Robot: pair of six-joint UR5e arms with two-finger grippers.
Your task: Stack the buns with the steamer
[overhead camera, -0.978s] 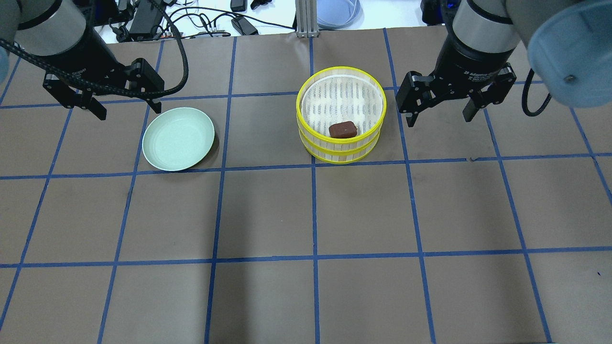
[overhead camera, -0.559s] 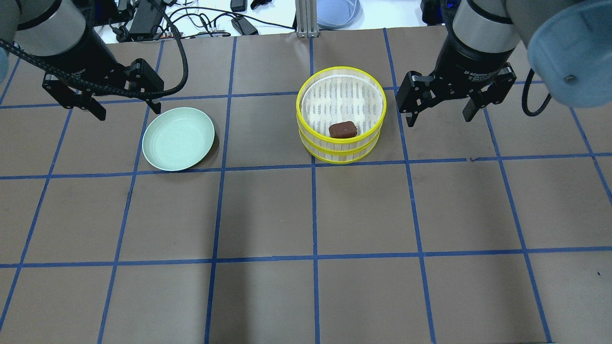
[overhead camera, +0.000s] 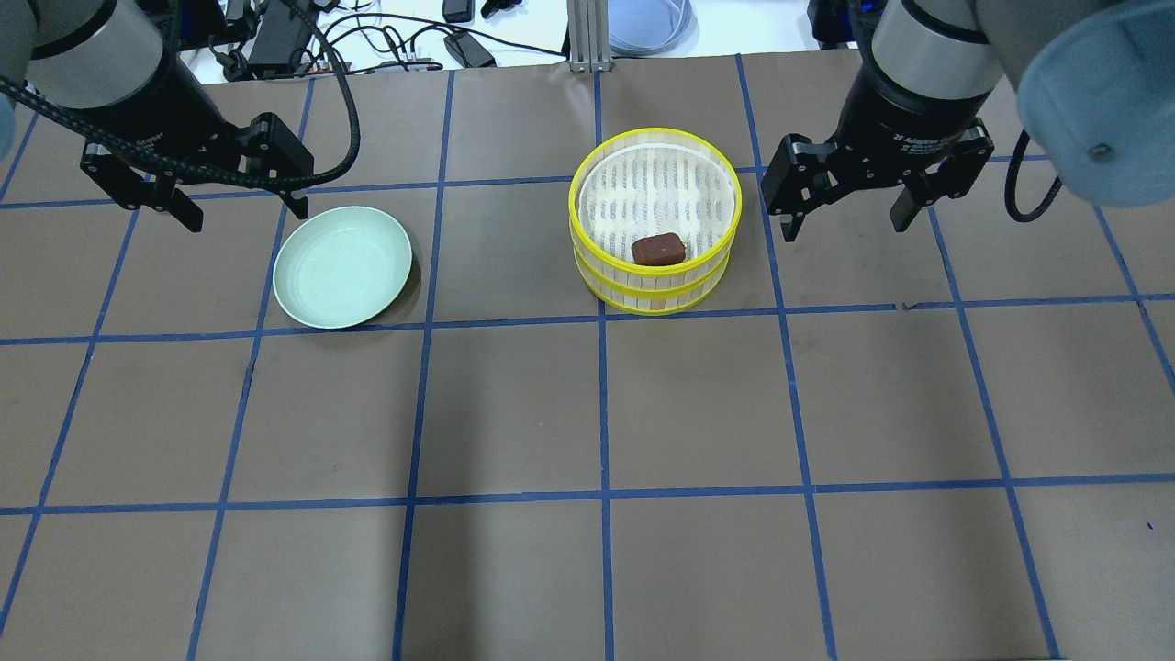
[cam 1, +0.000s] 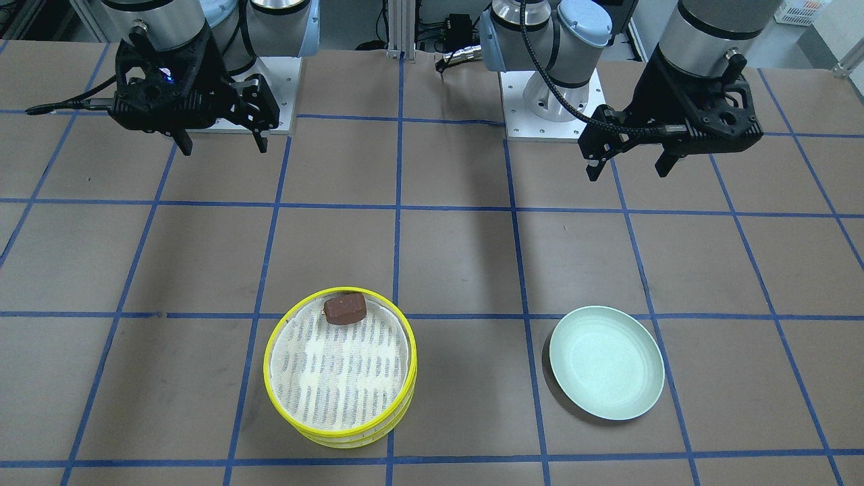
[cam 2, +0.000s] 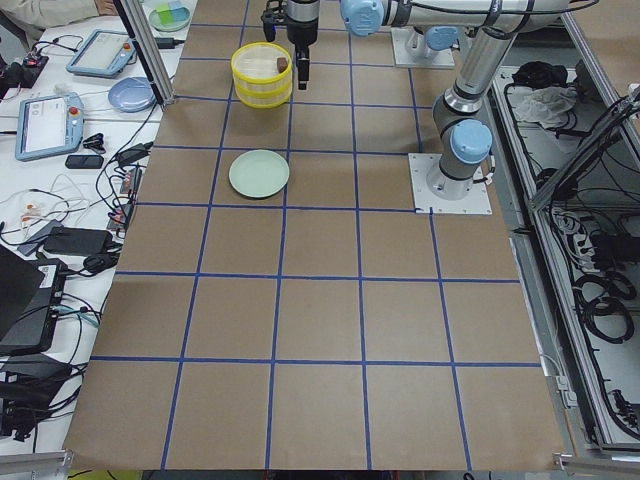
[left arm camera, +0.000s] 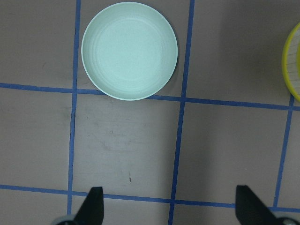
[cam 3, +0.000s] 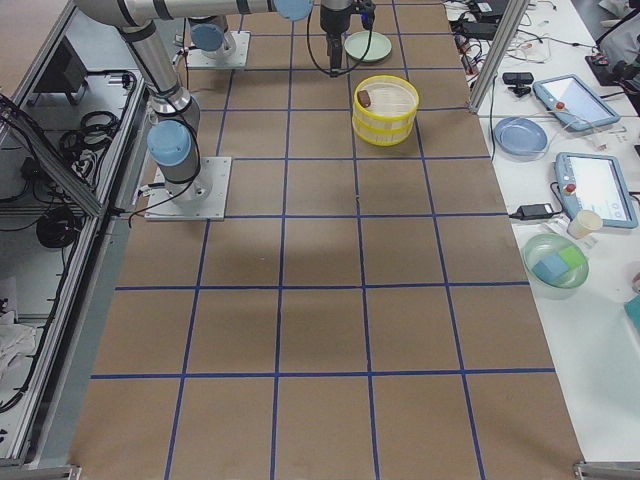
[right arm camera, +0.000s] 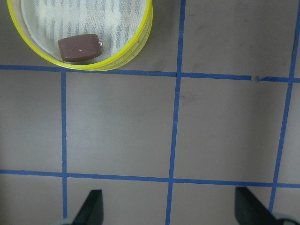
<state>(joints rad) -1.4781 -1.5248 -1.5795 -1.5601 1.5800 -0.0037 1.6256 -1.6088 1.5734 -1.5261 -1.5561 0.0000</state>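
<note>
The two steamer trays (overhead camera: 654, 266) stand stacked one on the other at the table's far middle, also in the front view (cam 1: 339, 428). The reddish-brown bun (overhead camera: 658, 249) lies in the top tray by its rim, and shows in the front view (cam 1: 345, 308) and the right wrist view (right arm camera: 78, 48). The cream-white bun is hidden. My right gripper (overhead camera: 844, 216) is open and empty, raised to the right of the stack. My left gripper (overhead camera: 240, 213) is open and empty, raised by the green plate's back left.
An empty pale green plate (overhead camera: 342, 266) sits left of the steamer, also in the left wrist view (left arm camera: 129, 50). Cables, adapters and a metal post (overhead camera: 585, 35) lie past the table's far edge. Blue tape lines grid the brown table.
Both grippers have stayed still above the table. The steamer stack, bun and plate have not moved.
</note>
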